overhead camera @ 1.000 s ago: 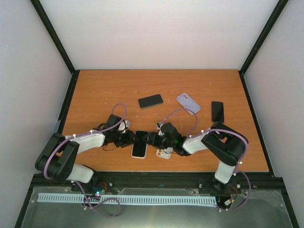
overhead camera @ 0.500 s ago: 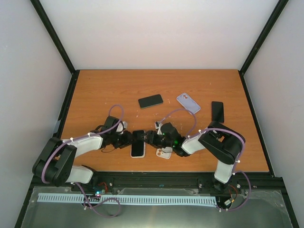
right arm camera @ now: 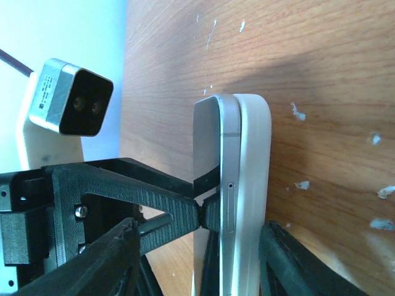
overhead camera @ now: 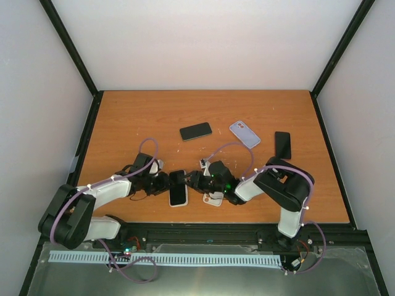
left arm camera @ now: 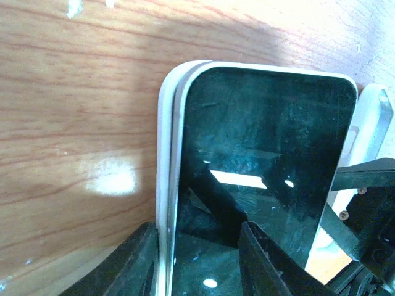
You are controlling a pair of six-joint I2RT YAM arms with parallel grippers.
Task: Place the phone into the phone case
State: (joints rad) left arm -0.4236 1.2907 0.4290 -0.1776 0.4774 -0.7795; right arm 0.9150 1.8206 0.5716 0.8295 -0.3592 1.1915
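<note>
The phone [overhead camera: 178, 192], with a black screen, lies face up in a white phone case near the table's front middle. In the left wrist view its left side stands a little proud of the case's [left arm camera: 165, 160] rim. In the right wrist view the phone's grey edge [right arm camera: 216, 154] sits above the case [right arm camera: 254, 160]. My left gripper [overhead camera: 165, 183] is open; one fingertip [left arm camera: 271, 259] rests on the screen and the other is beside the case. My right gripper [overhead camera: 190, 180] is open, and its jaws straddle the right edge of the phone and case.
A second white case [overhead camera: 214, 198] lies by the right gripper. A black phone [overhead camera: 195, 131], a lilac case [overhead camera: 244, 133] and another black phone [overhead camera: 282, 145] lie farther back. The table's front edge is just in front of the forearms.
The left gripper and the phone in its case have shifted slightly left and toward the front edge. The left elbow has swung left.
</note>
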